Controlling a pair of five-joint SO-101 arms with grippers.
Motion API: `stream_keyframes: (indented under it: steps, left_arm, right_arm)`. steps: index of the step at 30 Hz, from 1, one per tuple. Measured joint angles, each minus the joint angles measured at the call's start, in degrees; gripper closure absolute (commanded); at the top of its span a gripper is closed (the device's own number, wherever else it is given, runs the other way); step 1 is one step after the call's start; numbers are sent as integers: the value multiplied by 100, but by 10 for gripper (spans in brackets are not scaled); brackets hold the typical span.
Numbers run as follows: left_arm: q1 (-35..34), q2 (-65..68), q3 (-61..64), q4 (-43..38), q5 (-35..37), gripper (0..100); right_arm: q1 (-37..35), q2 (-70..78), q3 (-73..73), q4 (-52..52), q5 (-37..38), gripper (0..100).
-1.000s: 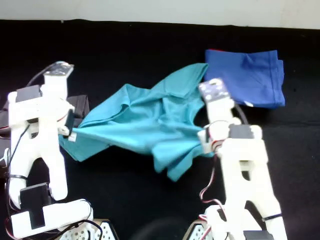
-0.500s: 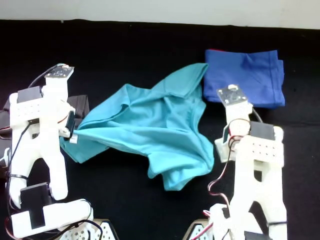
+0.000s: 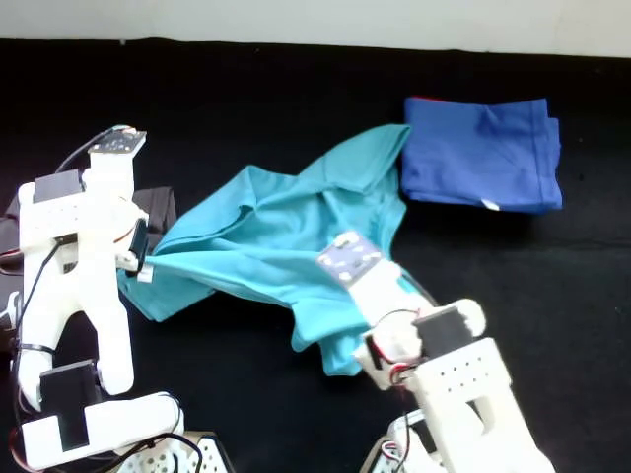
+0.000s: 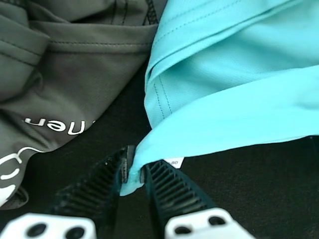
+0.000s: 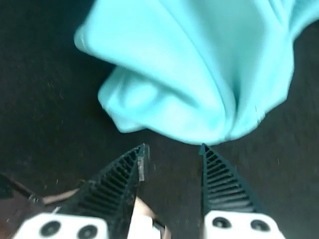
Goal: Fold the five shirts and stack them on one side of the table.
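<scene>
Whereas half a second ago the right arm (image 3: 454, 374) stood off to the side, just below the folded blue shirt (image 3: 483, 153), in the high view it has since swung in toward the middle. It now leans over the lower right part of the teal shirt (image 3: 276, 236). The teal shirt itself has not shifted in that time. It lies crumpled across the middle of the black table (image 3: 246, 99), and its far tip touches the blue shirt, which sits folded at the far right. The left arm (image 3: 69, 266) has kept its place at the shirt's left end. There the left gripper (image 3: 138, 261) meets the hem, with a dark grey shirt (image 3: 158, 205) just behind it.

The left wrist view gives the grasp up close. The left gripper (image 4: 137, 162) is clenched on the very corner of the teal hem, the cloth pinched between both ribbed fingers (image 4: 169, 186). A small white label (image 4: 173, 162) hangs just beside the tips. From here the grey shirt (image 4: 75, 64) shows white print and lies right against the teal cloth.

The right wrist view tells what the arm's own body covers from above. The right gripper (image 5: 172, 148) is partly open and holds nothing. A bunched fold of the teal shirt (image 5: 189, 74) lies just ahead of its fingertips (image 5: 141, 149), not between them, with bare table under the gap.
</scene>
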Motion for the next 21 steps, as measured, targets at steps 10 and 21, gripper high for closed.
stream_keyframes:
  steps: [10,21]
  left_arm:
    - [0,0,0,0,0,990]
    - [0,0,0,0,0,990]
  right_arm:
    - [-1292,1565,44,-396,0,837]
    - [-1547,2576,220,-1556,0,846]
